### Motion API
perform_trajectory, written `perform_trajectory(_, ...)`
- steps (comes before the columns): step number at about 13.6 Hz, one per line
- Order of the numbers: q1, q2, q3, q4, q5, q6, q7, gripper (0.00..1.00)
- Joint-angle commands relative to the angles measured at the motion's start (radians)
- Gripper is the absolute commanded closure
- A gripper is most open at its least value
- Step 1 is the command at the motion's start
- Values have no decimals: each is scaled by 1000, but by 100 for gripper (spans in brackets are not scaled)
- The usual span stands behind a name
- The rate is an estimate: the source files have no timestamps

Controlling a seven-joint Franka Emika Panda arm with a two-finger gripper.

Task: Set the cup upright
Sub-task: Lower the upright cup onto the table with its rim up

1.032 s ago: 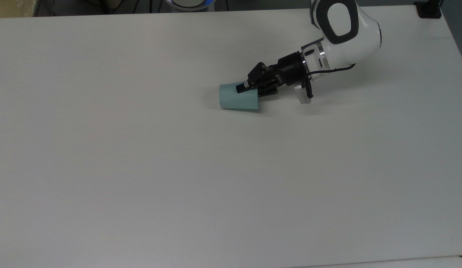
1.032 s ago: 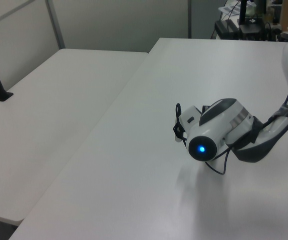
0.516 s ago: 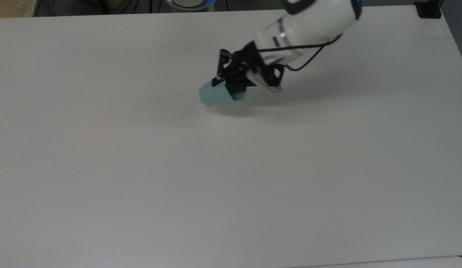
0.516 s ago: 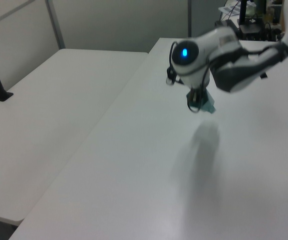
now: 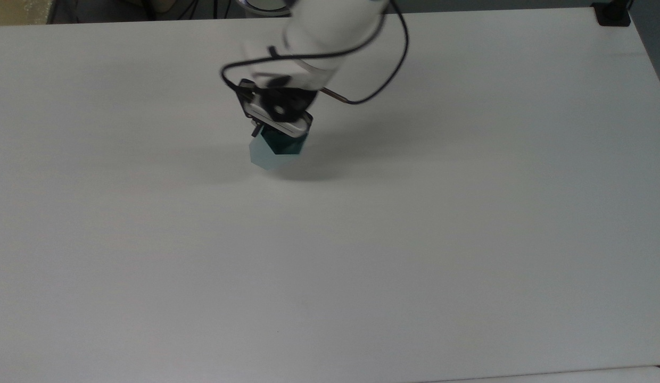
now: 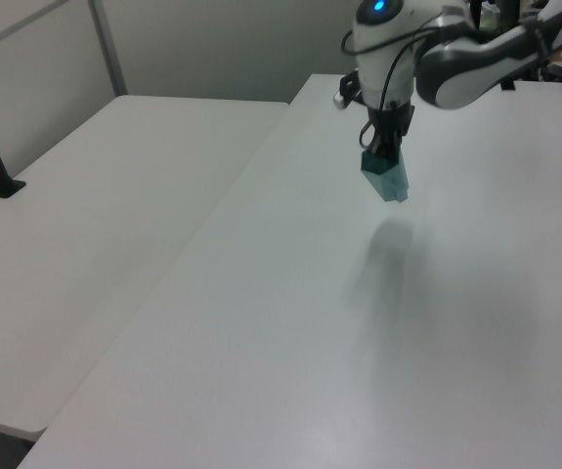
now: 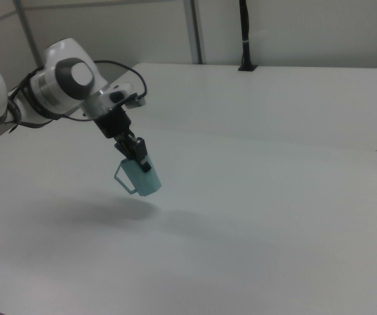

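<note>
1. Worktop [image 5: 468, 239]: bare white; cup's shadow under it, so it's airborne.
2. Arm [image 7: 63, 85]: swung over and up vs a sec ago.
3. Cup [image 7: 141, 177]: was lying on worktop, now lifted, mouth up, slightly tilted, needs lowering.
4. Pincer [image 7: 138, 159]: clamped on cup's rim.
</note>
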Motion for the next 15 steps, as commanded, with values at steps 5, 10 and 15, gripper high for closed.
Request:
perform_trajectory(5, -163, -320, -41, -459, 273, 384, -233, 100)
perform_trajectory(10, -156, -312, -90, -564, 318, 546, -253, 100)
perform_trajectory(15, -157, -286, -92, -563, 318, 546, -253, 100)
